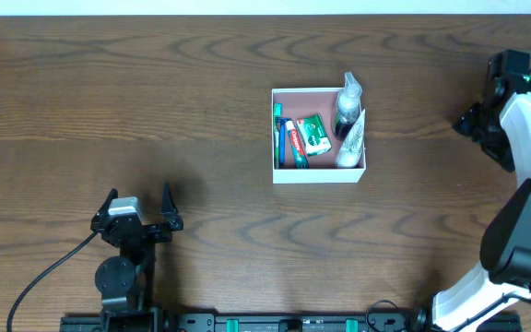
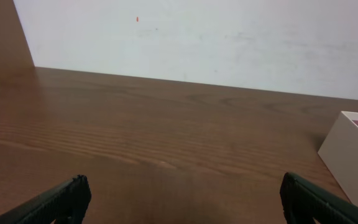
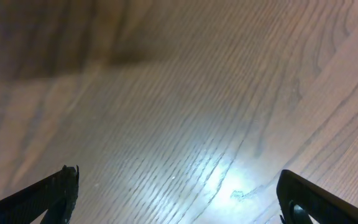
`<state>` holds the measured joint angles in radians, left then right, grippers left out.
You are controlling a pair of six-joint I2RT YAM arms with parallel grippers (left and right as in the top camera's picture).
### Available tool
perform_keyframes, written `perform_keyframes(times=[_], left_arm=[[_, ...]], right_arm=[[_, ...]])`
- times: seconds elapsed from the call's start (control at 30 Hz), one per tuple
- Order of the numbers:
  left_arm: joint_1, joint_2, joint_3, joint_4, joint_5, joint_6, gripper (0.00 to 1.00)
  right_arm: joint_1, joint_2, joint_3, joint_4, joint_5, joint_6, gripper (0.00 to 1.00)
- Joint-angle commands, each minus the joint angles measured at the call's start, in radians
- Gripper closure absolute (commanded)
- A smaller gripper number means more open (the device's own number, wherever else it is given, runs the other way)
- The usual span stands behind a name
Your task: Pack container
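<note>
The container [image 1: 319, 174], a square white-walled box with a pink floor, sits at the table's middle, slightly right. In it lie a blue-green toothbrush [image 1: 278, 136], a toothpaste tube [image 1: 293, 143], a green packet [image 1: 314, 135], a dark bottle [image 1: 347, 106] and a white sachet [image 1: 351, 146]. My left gripper [image 1: 139, 197] stands open near the front left, far from the box; its wrist view shows empty fingers [image 2: 73, 194] and a corner of the container [image 2: 347, 155] at the right edge. At the far right my right gripper [image 3: 179, 186] is open over bare wood.
The table is dark wood grain. A white wall [image 2: 197, 37] rises behind its far edge. The right arm's white links [image 1: 524, 138] stand along the right edge. A black cable [image 1: 53, 272] trails from the left gripper's wrist at the front left.
</note>
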<state>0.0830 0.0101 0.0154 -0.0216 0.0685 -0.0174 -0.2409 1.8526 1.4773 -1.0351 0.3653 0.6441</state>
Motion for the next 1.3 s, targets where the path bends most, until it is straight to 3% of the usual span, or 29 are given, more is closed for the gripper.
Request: perform_keyframes(times=[0.0, 0.53, 0.8, 1.03, 1.27], left_arm=[[-0.004, -0.006, -0.011, -0.042, 0.026, 0.021, 0.02], [-0.004, -0.006, -0.011, -0.042, 0.026, 0.021, 0.02], [-0.004, -0.006, -0.011, -0.042, 0.026, 0.021, 0.02], [-0.004, -0.006, -0.011, -0.042, 0.026, 0.021, 0.02], [-0.004, -0.006, -0.011, -0.042, 0.026, 0.021, 0.02]], right_arm=[[0.021, -0.144, 0.000, -0.003, 0.011, 0.013, 0.01], [0.079, -0.770, -0.063, 0.040, 0.011, -0.018, 0.01], [0.134, -1.117, -0.483, 0.455, 0.011, -0.351, 0.01], [0.144, -1.442, -0.864, 0.716, 0.005, -0.365, 0.01], [0.153, -1.672, -1.084, 0.830, -0.004, -0.374, 0.01]])
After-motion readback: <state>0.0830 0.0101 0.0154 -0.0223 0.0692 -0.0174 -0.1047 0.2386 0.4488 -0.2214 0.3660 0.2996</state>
